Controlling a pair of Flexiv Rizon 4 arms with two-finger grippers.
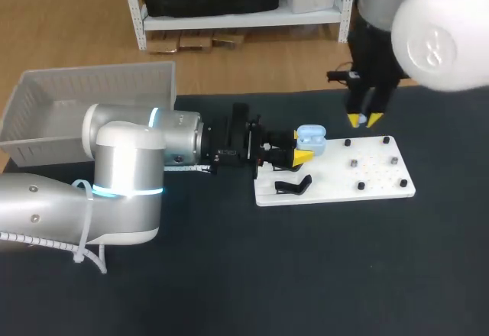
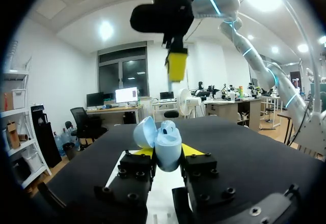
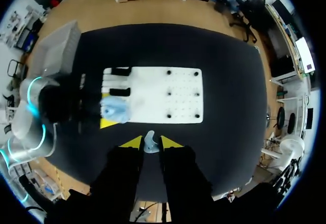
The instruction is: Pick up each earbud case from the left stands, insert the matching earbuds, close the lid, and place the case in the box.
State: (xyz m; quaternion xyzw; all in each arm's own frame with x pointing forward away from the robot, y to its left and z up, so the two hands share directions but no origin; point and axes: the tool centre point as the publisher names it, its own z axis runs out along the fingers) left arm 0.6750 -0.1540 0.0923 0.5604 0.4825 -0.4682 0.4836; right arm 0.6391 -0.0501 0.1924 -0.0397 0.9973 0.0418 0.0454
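Jaws of the left gripper pinch the light-blue earbud case, lid open, held over the white stand board to receive a bud. Right gripper jaws pinch a pale earbud, raised nearby, likely for insertion.

Table: black matte top, flat. Two items rest directly on it: a white rectangular board right of centre, lying flat with its long side running left to right and dotted with small dark studs, and a pale slatted plastic box at the far left corner, upright and open-topped. Board and box are well apart, with bare black surface between them.
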